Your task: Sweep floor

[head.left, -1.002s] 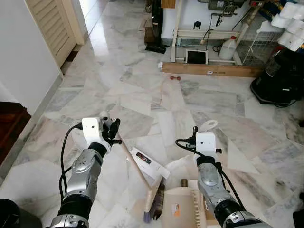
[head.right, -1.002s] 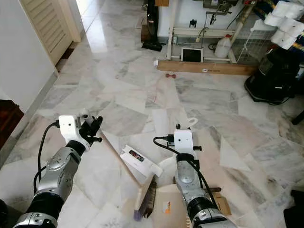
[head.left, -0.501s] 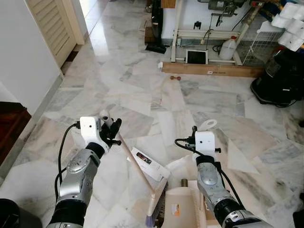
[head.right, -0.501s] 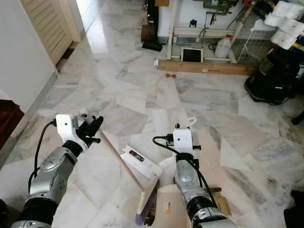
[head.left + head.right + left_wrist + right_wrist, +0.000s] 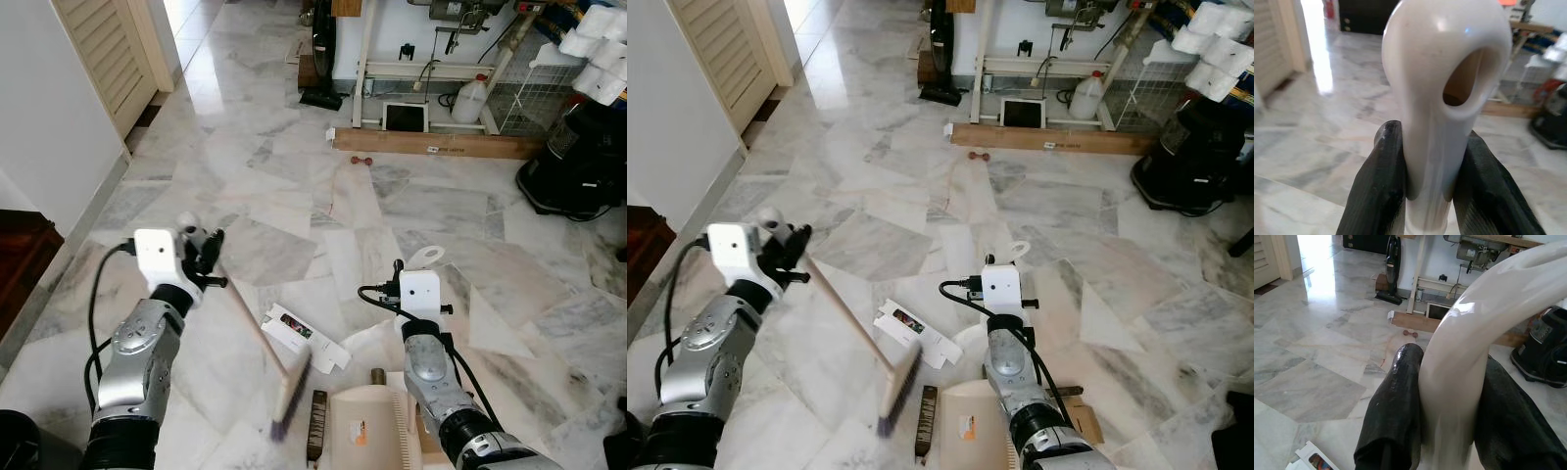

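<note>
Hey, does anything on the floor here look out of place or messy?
Yes. A flattened white carton lies loose on the marble just beyond the broom head and the dustpan, with a dark strip beside the pan. Near the wooden plank sits a small red item.

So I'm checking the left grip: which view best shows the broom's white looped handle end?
The left wrist view: the white looped handle end sits clamped between the black fingers. The eye views show it small above the left gripper.
</note>
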{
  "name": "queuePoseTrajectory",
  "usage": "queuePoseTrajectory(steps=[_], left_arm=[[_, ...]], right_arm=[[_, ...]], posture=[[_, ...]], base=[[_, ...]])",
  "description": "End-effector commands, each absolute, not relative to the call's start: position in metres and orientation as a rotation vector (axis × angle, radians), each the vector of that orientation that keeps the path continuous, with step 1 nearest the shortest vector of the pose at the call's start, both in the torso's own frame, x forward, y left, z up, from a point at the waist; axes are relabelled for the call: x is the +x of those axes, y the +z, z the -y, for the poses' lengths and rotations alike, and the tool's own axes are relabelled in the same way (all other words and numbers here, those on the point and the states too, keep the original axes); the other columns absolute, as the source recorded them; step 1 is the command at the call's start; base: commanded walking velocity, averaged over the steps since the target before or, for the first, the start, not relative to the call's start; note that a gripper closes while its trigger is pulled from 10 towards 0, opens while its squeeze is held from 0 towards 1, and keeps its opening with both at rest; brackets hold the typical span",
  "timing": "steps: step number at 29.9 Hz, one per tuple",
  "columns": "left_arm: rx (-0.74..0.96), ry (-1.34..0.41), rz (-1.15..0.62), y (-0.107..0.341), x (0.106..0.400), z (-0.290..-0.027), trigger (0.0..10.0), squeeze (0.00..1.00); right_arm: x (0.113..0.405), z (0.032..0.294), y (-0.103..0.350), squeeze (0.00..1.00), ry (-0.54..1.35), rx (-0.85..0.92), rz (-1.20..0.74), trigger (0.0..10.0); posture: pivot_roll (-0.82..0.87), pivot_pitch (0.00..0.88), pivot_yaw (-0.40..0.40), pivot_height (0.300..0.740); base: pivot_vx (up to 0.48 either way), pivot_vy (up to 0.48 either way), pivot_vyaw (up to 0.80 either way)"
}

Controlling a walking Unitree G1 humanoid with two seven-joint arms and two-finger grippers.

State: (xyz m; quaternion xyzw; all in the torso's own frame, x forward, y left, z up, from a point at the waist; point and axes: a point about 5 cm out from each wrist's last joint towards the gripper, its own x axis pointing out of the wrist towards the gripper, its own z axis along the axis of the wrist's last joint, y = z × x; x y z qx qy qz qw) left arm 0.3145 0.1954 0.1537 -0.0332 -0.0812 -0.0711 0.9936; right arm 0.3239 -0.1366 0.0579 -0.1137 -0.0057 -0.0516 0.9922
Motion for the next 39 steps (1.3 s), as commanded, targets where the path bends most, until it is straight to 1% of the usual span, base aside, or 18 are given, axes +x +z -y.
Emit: queuePoseTrajectory(steps=[1, 9, 17, 26, 32, 34, 36, 39], left_arm=[[0.03, -0.127, 0.159, 0.153, 0.314, -0.199, 10.0, 0.0], [0.073, -0.144, 0.092, 0.131, 0.318, -0.188, 10.0, 0.0], [0.05, -0.159, 0.042, 0.115, 0.321, -0.177, 10.0, 0.0], [-0.083, -0.204, -0.015, 0.105, 0.329, -0.162, 10.0, 0.0], [-0.155, -0.315, -0.054, 0.106, 0.33, -0.15, 10.0, 0.0], [-0.177, -0.331, -0.056, 0.107, 0.33, -0.149, 10.0, 0.0], [-0.24, -0.372, -0.051, 0.113, 0.33, -0.145, 10.0, 0.0], [-0.271, -0.402, -0.047, 0.118, 0.331, -0.142, 10.0, 0.0]], right_arm=[[0.317, 0.138, 0.044, 0.0, -0.101, -0.24, -0.059, 10.0], [0.317, 0.138, 0.044, 0.0, -0.103, -0.261, -0.058, 10.0], [0.316, 0.142, 0.042, 0.0, -0.119, -0.294, -0.071, 10.0], [0.314, 0.141, 0.04, 0.0, -0.118, -0.292, -0.082, 10.0], [0.314, 0.14, 0.039, 0.0, -0.115, -0.29, -0.085, 10.0], [0.314, 0.14, 0.039, 0.0, -0.115, -0.29, -0.086, 10.0], [0.314, 0.139, 0.039, 0.0, -0.114, -0.288, -0.088, 10.0], [0.315, 0.139, 0.039, 0.0, -0.113, -0.287, -0.09, 10.0]], posture=[[0.15, 0.113, -0.006, 0.74], [0.15, 0.113, -0.006, 0.74], [0.14, 0.112, -0.006, 0.74], [0.14, 0.113, -0.006, 0.74], [0.14, 0.114, -0.004, 0.74], [0.14, 0.114, -0.004, 0.74], [0.14, 0.116, -0.004, 0.74], [0.15, 0.115, -0.005, 0.74]], base=[[0.0, 0.0, 0.0], [0.0, 0.0, 0.0], [0.0, 0.0, 0.0], [0.0, 0.0, 0.0], [0.0, 0.0, 0.0], [0.0, 0.0, 0.0], [0.0, 0.0, 0.0], [0.0, 0.0, 0.0]])
